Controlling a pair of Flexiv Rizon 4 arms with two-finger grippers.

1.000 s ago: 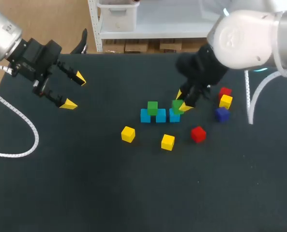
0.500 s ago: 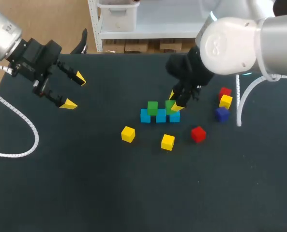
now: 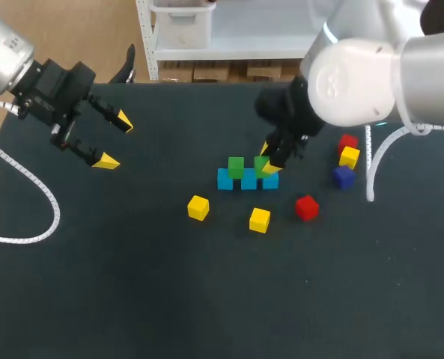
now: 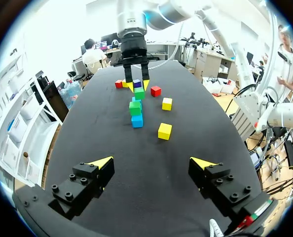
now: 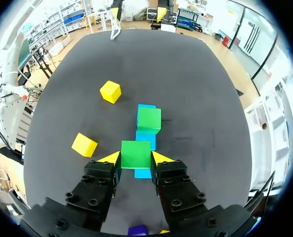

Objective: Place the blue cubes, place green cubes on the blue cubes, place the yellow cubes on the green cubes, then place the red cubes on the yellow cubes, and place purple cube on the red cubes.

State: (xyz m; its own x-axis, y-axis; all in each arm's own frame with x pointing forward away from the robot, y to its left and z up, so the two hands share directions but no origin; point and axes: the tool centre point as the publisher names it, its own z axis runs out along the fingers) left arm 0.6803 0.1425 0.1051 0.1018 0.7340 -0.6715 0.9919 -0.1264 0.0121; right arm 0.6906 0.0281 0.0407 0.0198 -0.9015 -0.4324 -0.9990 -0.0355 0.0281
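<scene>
A green cube (image 5: 136, 154) is pinched between the two yellow tips of the right gripper (image 5: 136, 159). It hangs over the row of three blue cubes (image 3: 248, 181), above the end nearest the right arm (image 3: 356, 75). I cannot tell if it touches them. The other green cube (image 3: 236, 166) sits on top of the row, toward its other end. Two yellow cubes (image 3: 198, 207) lie loose on the counter (image 3: 132, 284) near the row. A red cube (image 3: 306, 207) lies beside them. Another red cube (image 3: 347, 141), a yellow one (image 3: 349, 156) and the purple cube (image 3: 344, 176) sit close together by the right arm. The left gripper (image 3: 114, 141) is well apart from the cubes, its fingers spread wide, holding nothing.
</scene>
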